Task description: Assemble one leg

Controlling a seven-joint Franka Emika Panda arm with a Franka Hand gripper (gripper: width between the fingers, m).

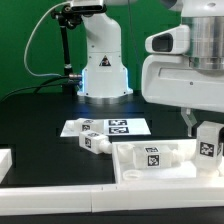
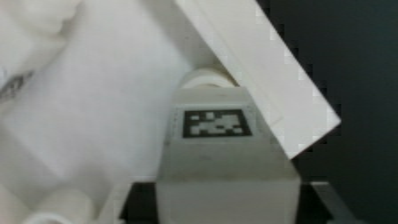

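The leg [image 1: 209,142], a short, chunky white plastic peg with a black-and-white square tag on its side, stands upright at the exterior view's right edge. It is directly under the arm's bulky white two-finger gripper [image 1: 201,132]. We read the gripper as clamped on the leg. One dark finger [image 1: 189,122] lies against its side, and in the wrist view the peg runs straight out from the wrist, tag facing the camera and rounded end away. Holding it upright suits the job, we think, since a leg has to meet its socket end-on.

Just below and beside it lies the large flat white rimmed panel [image 1: 135,172]. The wrist view shows a flat white edge, probably the panel's, slanting close past the peg's far end, but we cannot tell whether they touch. A second leg [image 1: 155,157] lies on its side within the panel's rim. A third leg [image 1: 92,142] rests on the black table [image 1: 40,115] just in front of the marker board [image 1: 112,127]. Both are near at hand for later steps.
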